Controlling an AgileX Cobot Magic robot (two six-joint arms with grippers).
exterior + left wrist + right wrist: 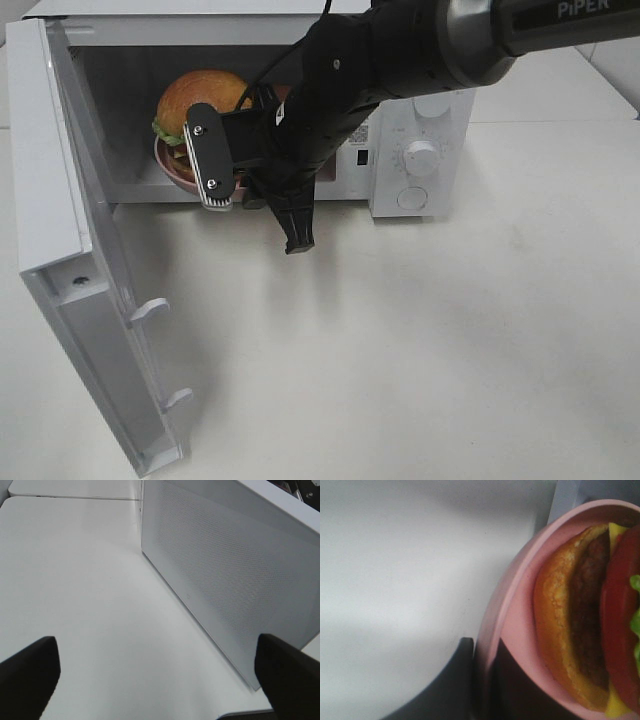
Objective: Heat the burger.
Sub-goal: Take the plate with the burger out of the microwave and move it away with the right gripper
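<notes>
Burger: glossy domed bun, green lettuce frill, red and dark layers; sat on pink round plate inside white microwave, at its left. Door stood swung wide, left. Right gripper: black, clamped on the plate's near rim, one finger each side; arm reached in from the upper right, wrist angled down. Left gripper: dark fingers spread wide, holding nothing, above smooth white table beside the door's perforated panel.

Left hand agape, right hand clamped.
</notes>
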